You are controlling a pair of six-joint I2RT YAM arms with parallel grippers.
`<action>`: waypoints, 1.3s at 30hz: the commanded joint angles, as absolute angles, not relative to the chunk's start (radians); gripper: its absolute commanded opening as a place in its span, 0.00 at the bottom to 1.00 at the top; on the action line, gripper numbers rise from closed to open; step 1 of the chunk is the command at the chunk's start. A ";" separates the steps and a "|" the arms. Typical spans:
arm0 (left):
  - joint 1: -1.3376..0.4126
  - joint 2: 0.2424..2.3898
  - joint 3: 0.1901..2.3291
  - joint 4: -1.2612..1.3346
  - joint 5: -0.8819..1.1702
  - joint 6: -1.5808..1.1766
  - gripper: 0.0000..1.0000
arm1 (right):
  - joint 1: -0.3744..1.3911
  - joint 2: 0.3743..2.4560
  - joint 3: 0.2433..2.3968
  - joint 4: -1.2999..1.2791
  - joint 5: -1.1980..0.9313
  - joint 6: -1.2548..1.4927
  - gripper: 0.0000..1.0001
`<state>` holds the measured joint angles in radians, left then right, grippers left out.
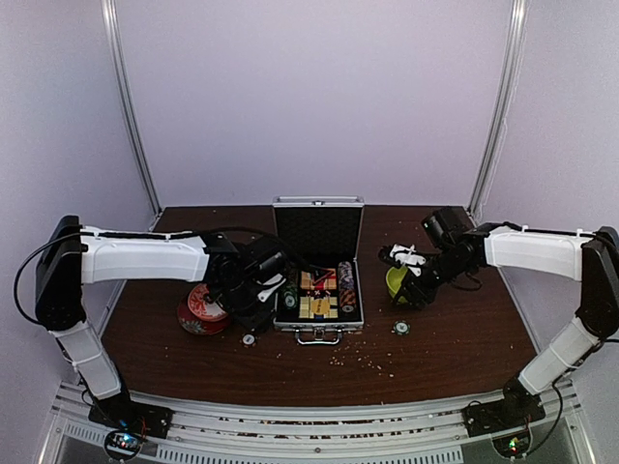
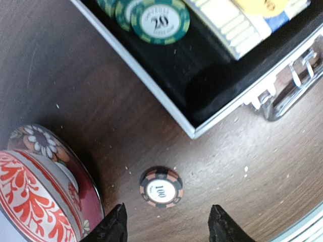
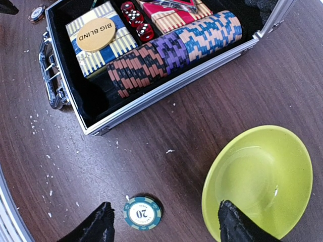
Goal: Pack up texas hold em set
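The silver case (image 1: 318,327) lies open at mid-table, its lid (image 1: 318,227) upright. Inside are a row of striped chips (image 3: 171,50), a tan card deck (image 3: 106,53) with a round "BIG BLIND" button (image 3: 96,34) on it, and red dice (image 3: 133,15). My left gripper (image 2: 168,224) is open above the table left of the case (image 2: 151,85), just short of a loose brown "100" chip (image 2: 161,187). A green "20" chip (image 2: 160,21) rests inside the case. My right gripper (image 3: 166,227) is open over a loose green "20" chip (image 3: 143,213), one finger over the bowl's rim.
A round red tin (image 2: 35,191) with a floral lid stands close to the left finger. The lime-green bowl (image 3: 257,176) sits right of the case (image 3: 166,88). Small crumbs are scattered on the brown table (image 1: 435,367) in front of the case.
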<state>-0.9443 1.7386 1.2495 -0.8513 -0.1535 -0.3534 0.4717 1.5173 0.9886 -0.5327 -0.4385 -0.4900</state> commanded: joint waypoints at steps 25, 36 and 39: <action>-0.937 1.799 1.282 -0.796 -0.159 -0.394 0.58 | 0.518 1.660 1.047 -0.789 -0.258 -0.648 0.75; -0.937 1.784 1.252 -0.768 -0.161 -0.409 0.57 | 0.534 1.750 1.083 -0.769 -0.291 -0.623 0.64; -0.937 1.780 1.239 -0.758 -0.162 -0.414 0.57 | 0.546 1.765 1.086 -0.766 -0.295 -0.619 0.63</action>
